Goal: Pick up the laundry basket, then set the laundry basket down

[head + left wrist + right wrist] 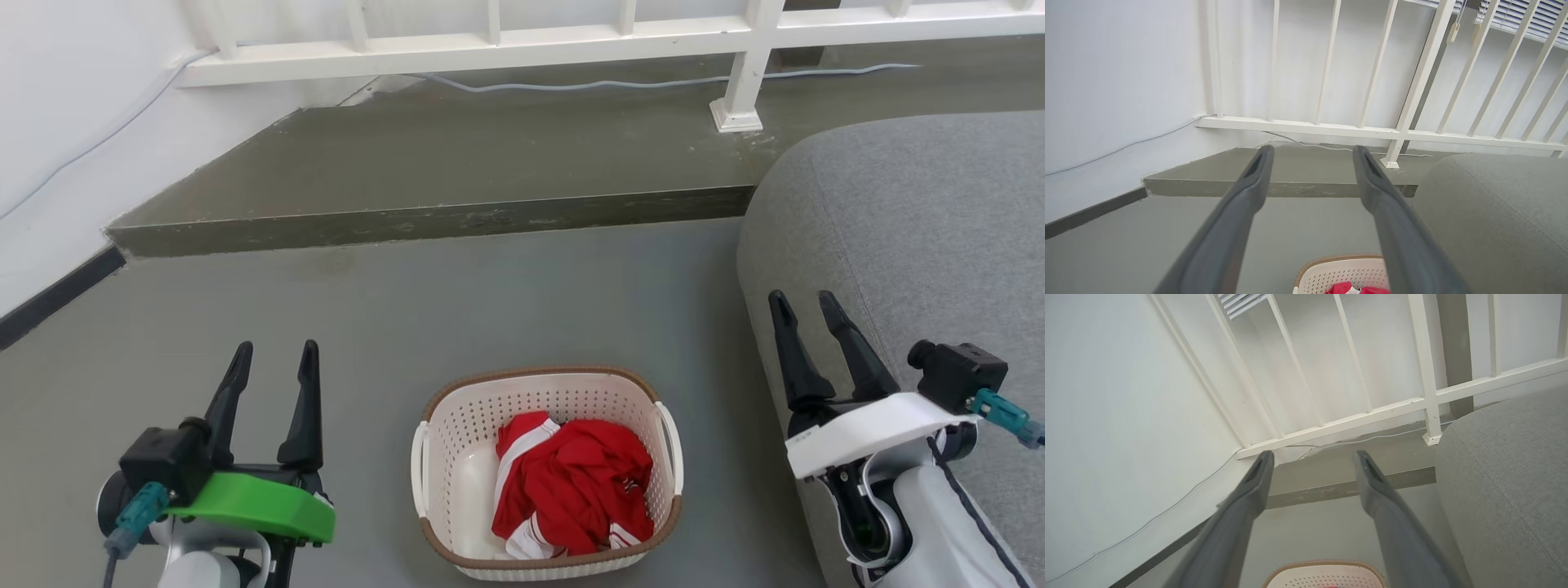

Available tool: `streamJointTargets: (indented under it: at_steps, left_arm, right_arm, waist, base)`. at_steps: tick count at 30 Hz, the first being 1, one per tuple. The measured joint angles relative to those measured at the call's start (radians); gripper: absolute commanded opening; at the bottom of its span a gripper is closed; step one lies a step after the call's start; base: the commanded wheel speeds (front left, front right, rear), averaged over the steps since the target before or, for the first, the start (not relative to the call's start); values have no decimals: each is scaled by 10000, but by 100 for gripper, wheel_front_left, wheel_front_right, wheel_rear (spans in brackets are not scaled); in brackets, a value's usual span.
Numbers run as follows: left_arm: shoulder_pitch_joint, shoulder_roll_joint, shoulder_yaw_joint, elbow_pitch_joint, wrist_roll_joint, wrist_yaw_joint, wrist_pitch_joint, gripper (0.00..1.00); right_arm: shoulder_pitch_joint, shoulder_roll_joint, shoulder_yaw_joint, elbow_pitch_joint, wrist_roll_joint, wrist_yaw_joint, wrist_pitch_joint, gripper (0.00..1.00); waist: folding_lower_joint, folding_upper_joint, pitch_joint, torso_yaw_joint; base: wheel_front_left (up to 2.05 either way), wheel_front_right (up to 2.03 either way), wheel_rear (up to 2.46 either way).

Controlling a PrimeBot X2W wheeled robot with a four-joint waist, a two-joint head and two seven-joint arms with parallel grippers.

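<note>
Jaws of the left gripper (276,349) stand released and empty, left of the laundry basket (490,408), which sits on the floor holding a red-and-white garment (580,482). Right of the basket, the right gripper (801,300) is likewise spread, beside a gray sofa (898,212). Pickup looks not yet begun; next, each gripper must reach a side handle (420,465). Both wrist views cut off all but the basket's far rim.
</note>
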Motion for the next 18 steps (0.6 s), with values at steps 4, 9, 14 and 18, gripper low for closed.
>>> streamJointTargets:
  at_steps: [4, 9, 14, 18]
  left_arm:
    - [-6, -4, -65, -100, 493, -2, -115, 100]
    - [-13, -12, -92, -148, 869, -10, -224, 100]
    - [-14, -17, -81, -144, 869, -12, -224, 100]
    - [-14, -21, -79, -138, 869, -12, -224, 100]
  right_arm:
    - [-1, 12, 46, 0, -550, 4, -142, 100]
    - [-1, 21, 58, 15, -1014, 6, -245, 100]
    - [-1, 90, 0, 36, -1091, 8, -247, 100]
    - [-1, 119, -69, 56, -1158, 8, -259, 100]
  waist:
    - [0, 0, 20, 6]
    - [0, 0, 32, 15]
    - [0, 0, 30, 19]
    - [0, 0, 38, 22]
  base:
    - [0, 0, 0]
    - [0, 0, 0]
    - [0, 0, 0]
    - [0, 0, 0]
